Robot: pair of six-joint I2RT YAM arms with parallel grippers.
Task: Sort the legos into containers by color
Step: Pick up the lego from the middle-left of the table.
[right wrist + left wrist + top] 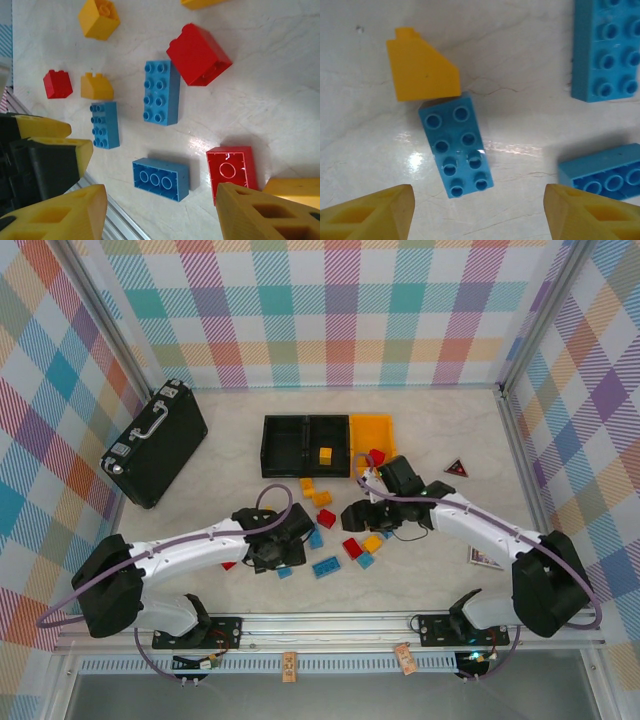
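Two black containers and a yellow-orange one stand in a row at the back. A yellow lego lies in the middle one. Red, blue and yellow legos are scattered mid-table. My left gripper is open just short of a blue eight-stud brick that touches an orange sloped brick. My right gripper hangs open over an upturned blue brick, and an upturned red brick lies by its right finger. Nothing is held.
A black case with a handle lies at the back left. A small dark triangular piece sits to the right of the bins. The left arm's yellow finger reaches into the right wrist view, close to a narrow blue brick.
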